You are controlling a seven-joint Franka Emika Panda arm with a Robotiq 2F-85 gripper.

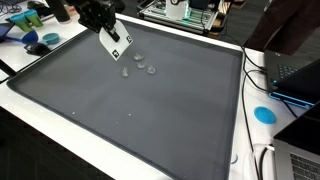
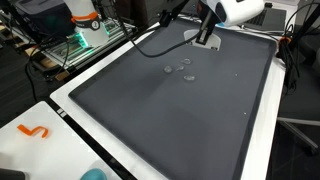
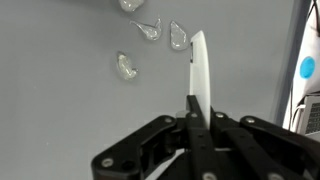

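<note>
Firmly closed, the end effector (image 3: 197, 118) pinches a white card (image 1: 115, 45) whose dark print is unreadable.

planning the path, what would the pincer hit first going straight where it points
Probably the grey mat: the pincer holds a white card aimed at bare mat beside the clear blobs; depth unclear.

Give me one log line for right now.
end effector: shut on white card | card: held edge-on over gray mat | clear bits: loose on mat near card tip
</note>
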